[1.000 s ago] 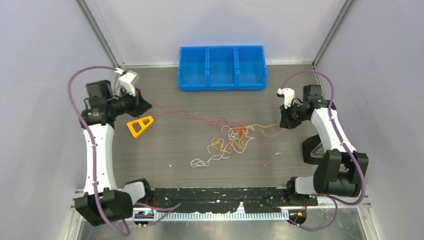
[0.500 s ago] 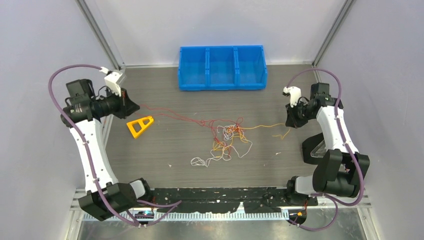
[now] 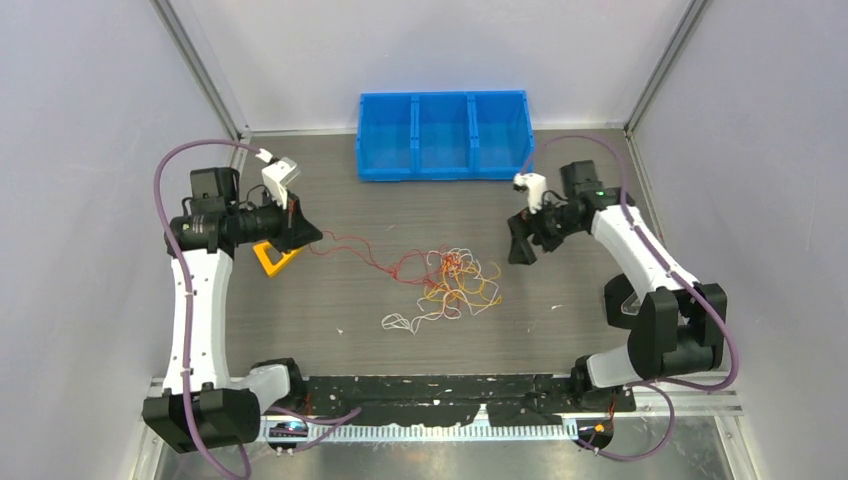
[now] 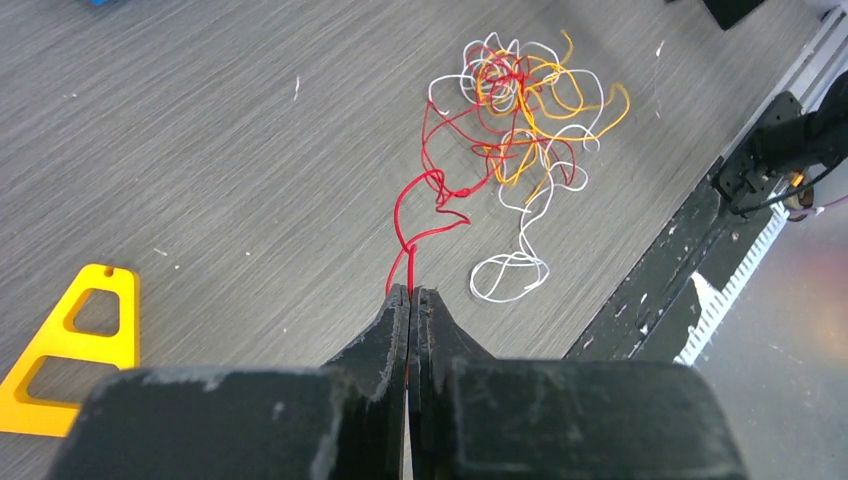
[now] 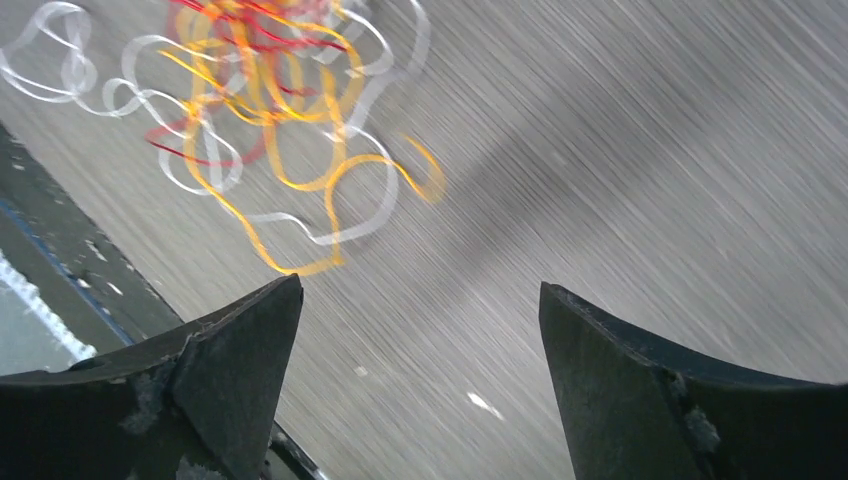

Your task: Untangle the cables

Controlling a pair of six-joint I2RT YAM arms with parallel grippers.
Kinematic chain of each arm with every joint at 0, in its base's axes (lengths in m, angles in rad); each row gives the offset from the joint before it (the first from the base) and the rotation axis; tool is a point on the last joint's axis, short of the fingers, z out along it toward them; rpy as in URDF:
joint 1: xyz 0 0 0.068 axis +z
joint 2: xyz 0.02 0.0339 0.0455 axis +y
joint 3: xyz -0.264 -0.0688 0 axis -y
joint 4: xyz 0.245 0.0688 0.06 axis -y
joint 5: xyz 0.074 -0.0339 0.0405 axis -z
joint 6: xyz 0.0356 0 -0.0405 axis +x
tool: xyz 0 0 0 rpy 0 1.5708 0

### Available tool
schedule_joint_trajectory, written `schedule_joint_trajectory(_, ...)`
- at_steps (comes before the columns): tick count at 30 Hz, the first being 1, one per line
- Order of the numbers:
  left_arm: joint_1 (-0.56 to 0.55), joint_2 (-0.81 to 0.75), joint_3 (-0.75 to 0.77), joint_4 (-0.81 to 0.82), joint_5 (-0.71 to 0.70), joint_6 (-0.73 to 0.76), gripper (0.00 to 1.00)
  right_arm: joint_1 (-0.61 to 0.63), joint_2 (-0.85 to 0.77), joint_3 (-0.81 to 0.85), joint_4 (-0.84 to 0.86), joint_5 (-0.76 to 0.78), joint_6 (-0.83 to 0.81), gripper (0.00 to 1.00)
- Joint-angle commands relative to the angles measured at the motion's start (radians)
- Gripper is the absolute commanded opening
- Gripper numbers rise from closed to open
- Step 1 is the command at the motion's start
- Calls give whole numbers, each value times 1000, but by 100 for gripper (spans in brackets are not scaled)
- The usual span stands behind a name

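Note:
The cables (image 3: 455, 280) lie as a loose tangle of thin red, yellow-orange and white wires in the middle of the table. A red cable (image 3: 350, 250) runs left out of the tangle to my left gripper (image 3: 308, 238), which is shut on its end. In the left wrist view, the red cable (image 4: 402, 225) enters the closed tips of the left gripper (image 4: 410, 292), with the tangle (image 4: 520, 100) beyond. My right gripper (image 3: 520, 248) is open just right of the tangle, holding nothing. In the right wrist view, the right gripper (image 5: 420, 295) has its jaws wide apart and the cables (image 5: 270, 100) lie blurred ahead.
A blue three-compartment bin (image 3: 445, 135) stands at the back. A yellow triangular piece (image 3: 268, 258) lies partly under my left gripper, and shows as the yellow piece (image 4: 75, 345) in the left wrist view. A black rail (image 3: 440, 385) runs along the near table edge.
My right gripper opened, let go of the yellow-orange strand and swung left toward the tangle. The left gripper moved right with the red cable, which slackened, and the tangle bunched up.

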Motion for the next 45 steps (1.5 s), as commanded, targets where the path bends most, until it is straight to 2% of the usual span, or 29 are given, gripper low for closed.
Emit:
schedule_joint_trajectory(1,0,7,-9,107,21,-80,0,178,2,-35,252,-32,228,96)
schedule_joint_trajectory(5,0,17,-23,121,4,-94,0,319,130,-9,423,47,362,99)
schedule_joint_trajectory(7,0,14,-34,137,-5,-107,0,371,208,32,466,80,375,100)
schedule_joint_trajectory(11,0,6,-44,158,-11,-137,0,458,342,107,468,126,376,99)
schedule_joint_trajectory(13,2,5,-41,168,-22,-161,0,491,381,113,474,172,368,95)
schedule_joint_trajectory(15,16,6,-23,156,-28,-168,0,505,410,116,458,240,364,81)
schedule_joint_trajectory(16,31,6,-8,142,-26,-167,0,503,416,115,433,298,357,70)
schedule_joint_trajectory(17,55,6,11,125,-20,-163,0,501,415,101,422,325,336,64)
schedule_joint_trajectory(18,84,6,31,106,-5,-152,0,486,409,89,409,369,325,51)
schedule_joint_trajectory(20,154,8,85,56,28,-116,0,445,362,42,388,408,292,38)
schedule_joint_trajectory(24,291,36,225,-58,61,-21,0,341,273,-53,332,429,207,25)
schedule_joint_trajectory(28,371,62,316,-156,50,68,0,247,193,-115,293,424,131,17)
schedule_joint_trajectory(34,460,89,405,-152,50,75,0,140,125,-157,228,392,47,15)
schedule_joint_trajectory(40,468,112,484,-126,53,36,0,94,103,-166,195,377,6,18)
schedule_joint_trajectory(43,472,123,524,-114,25,33,0,72,103,-161,180,371,-18,34)
schedule_joint_trajectory(45,475,136,535,-128,32,35,0,56,107,-161,174,367,-34,37)
